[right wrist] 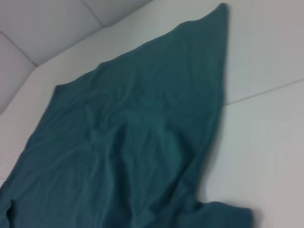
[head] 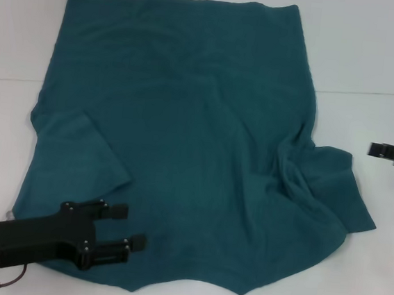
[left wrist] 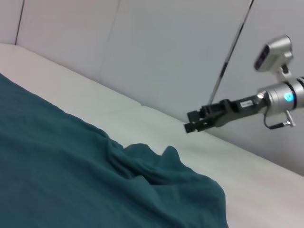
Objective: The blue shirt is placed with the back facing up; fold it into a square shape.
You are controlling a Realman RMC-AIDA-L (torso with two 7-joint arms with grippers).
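The blue shirt [head: 184, 132] lies spread flat over the white table, plain side up, and also fills much of the right wrist view [right wrist: 128, 142]. Its left sleeve [head: 78, 153] is folded inward onto the body. Its right sleeve [head: 322, 184] lies bunched and wrinkled, seen as a rumpled ridge [left wrist: 142, 164] in the left wrist view. My left gripper [head: 128, 226] hovers open over the shirt's near-left corner, with nothing between its fingers. My right gripper [head: 392, 154] hangs at the right edge, off the cloth and beyond the bunched sleeve; it also shows in the left wrist view [left wrist: 192, 122].
The white table [head: 373, 53] has a seam line running across it at mid-depth. Bare table surface lies to the right of the shirt and along the near edge. Grey wall panels [left wrist: 166, 57] stand behind the table.
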